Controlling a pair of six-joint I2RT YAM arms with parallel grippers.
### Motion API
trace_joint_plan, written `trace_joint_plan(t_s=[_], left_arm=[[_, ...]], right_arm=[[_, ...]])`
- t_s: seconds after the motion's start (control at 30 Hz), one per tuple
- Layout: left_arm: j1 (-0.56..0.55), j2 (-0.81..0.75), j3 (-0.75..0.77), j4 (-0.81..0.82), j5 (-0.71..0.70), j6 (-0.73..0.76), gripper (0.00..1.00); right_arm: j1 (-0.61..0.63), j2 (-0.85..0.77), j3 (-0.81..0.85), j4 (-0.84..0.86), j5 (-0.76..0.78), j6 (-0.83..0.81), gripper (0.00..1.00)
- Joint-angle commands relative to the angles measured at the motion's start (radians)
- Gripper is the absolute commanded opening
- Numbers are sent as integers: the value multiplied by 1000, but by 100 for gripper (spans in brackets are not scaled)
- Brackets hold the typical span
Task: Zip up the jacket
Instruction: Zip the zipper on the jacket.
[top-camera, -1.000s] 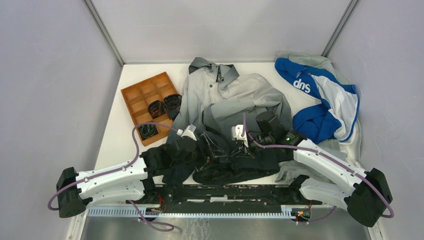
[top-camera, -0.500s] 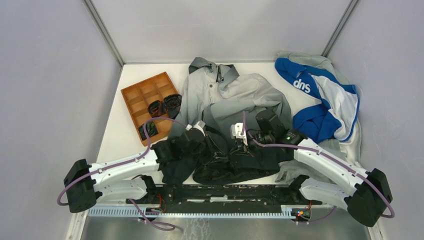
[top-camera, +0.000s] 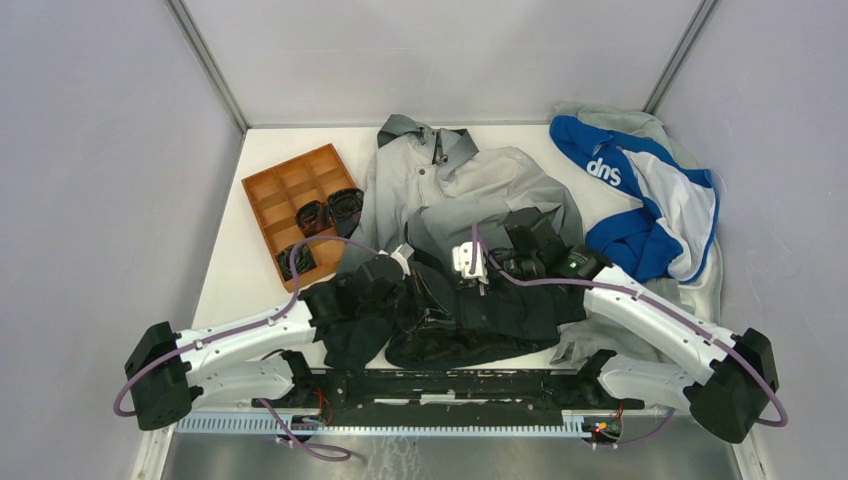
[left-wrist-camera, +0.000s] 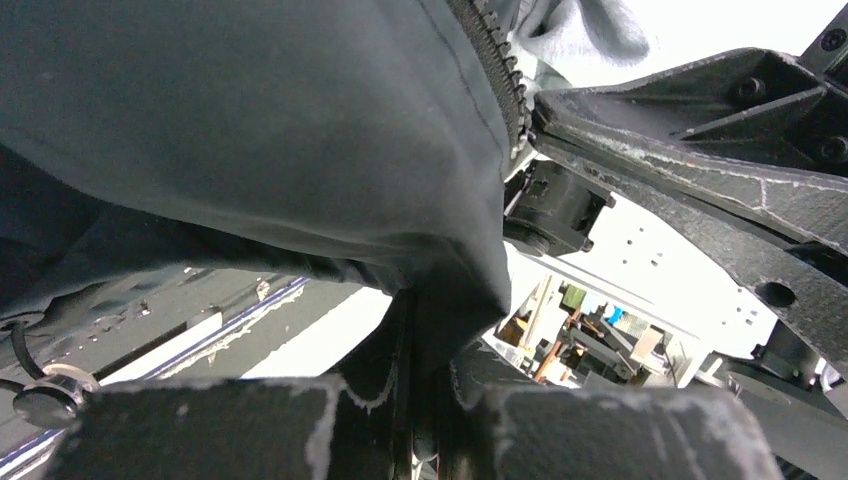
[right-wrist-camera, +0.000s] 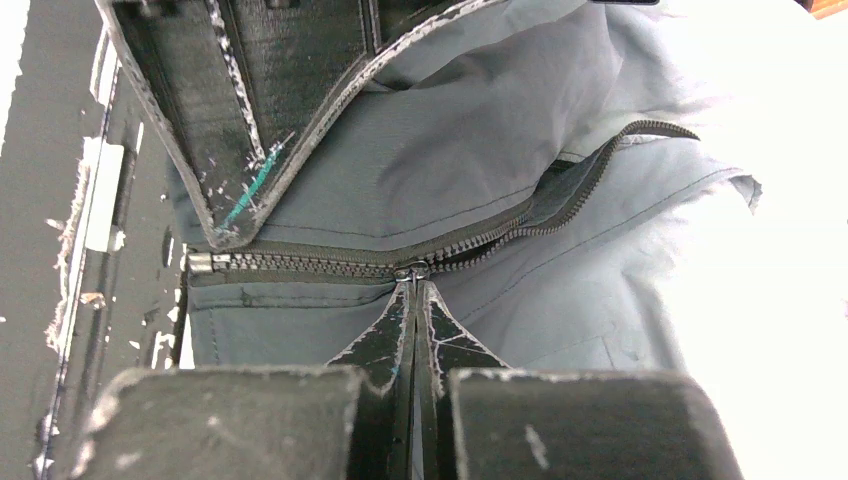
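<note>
The jacket (top-camera: 470, 190) lies on the bench (top-camera: 230, 290), zip barely started. Our left hand (left-wrist-camera: 425, 370) pinches its dark hem (left-wrist-camera: 300, 200); our right hand (right-wrist-camera: 414, 295), closed, seemingly grips the slider (right-wrist-camera: 412, 271). Next: draw it collarward against that anchor.

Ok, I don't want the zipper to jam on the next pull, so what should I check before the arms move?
1. Right gripper closed on the zipper slider: ok.
2. Left gripper pinching the jacket at its dark hem: ok.
3. Meshed teeth behind the slider form one closed row: ok.
4. Open teeth ahead lying flat: cannot tell, they curve round a fold.
5. Blue-and-white garment off the zipper line: ok.
</note>
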Motion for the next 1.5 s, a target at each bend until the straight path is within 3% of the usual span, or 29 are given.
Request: trace_joint_plan(t_s=[0.0,0.37,1.47], left_arm=[[-6,-45,-31,-1,129,5,2],[-6,-96,-62,-46,260,7,2],[-5,-225,-148,-11,284,-54,2]], right_arm=[[14,9,55,21,143,-125,0],[19,119,107,77,226,-207,0],[-33,638,614,198,378,-293,0]])
